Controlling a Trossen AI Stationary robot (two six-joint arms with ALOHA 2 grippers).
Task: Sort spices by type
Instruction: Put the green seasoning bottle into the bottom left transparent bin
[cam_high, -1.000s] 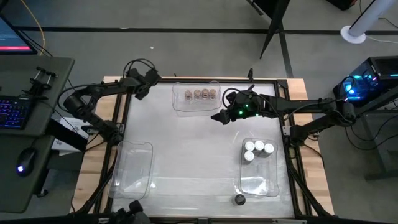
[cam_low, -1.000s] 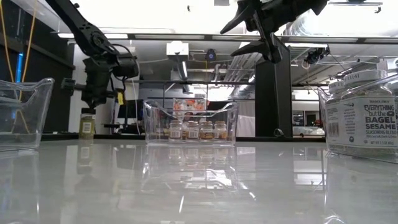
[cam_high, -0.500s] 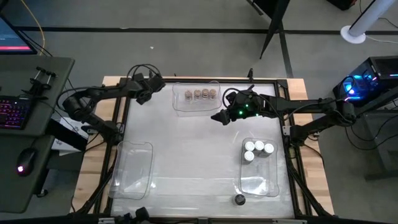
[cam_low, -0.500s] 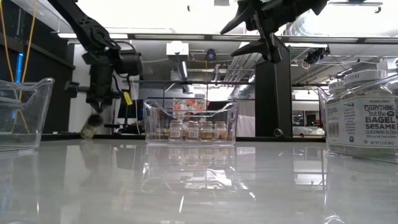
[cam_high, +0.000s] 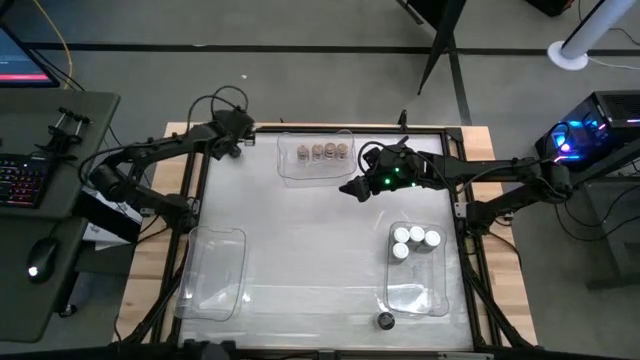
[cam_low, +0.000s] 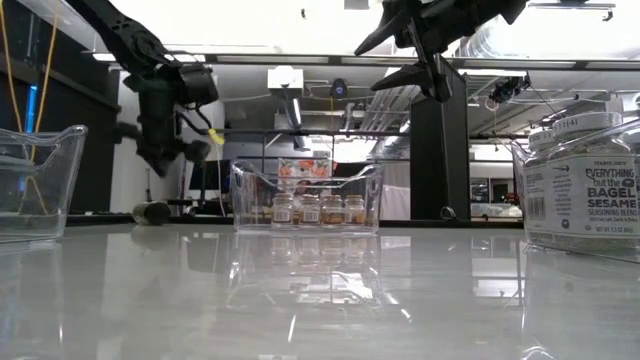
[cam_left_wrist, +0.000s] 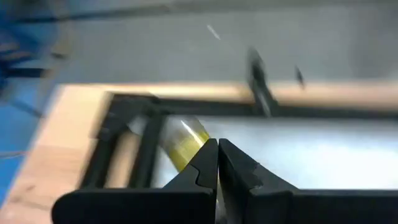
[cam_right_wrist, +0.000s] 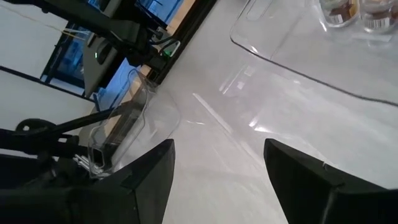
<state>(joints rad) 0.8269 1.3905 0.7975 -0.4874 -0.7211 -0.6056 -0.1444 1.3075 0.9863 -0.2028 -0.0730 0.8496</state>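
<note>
White table (cam_high: 300, 240), toppled jar (cam_low: 152, 212) under closed empty left gripper (cam_low: 165, 160), right gripper (cam_high: 350, 188) partly open

Below the right tool (cam_high: 352, 187) the tabletop (cam_high: 310, 240) lies bare; bins (cam_high: 316, 156) flank it behind and beside.

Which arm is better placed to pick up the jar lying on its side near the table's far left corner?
The left. The left gripper, shut, hangs just above the jar, which shows close ahead in the left wrist view. The right gripper, open, hovers past the far bin, farther off.
</note>
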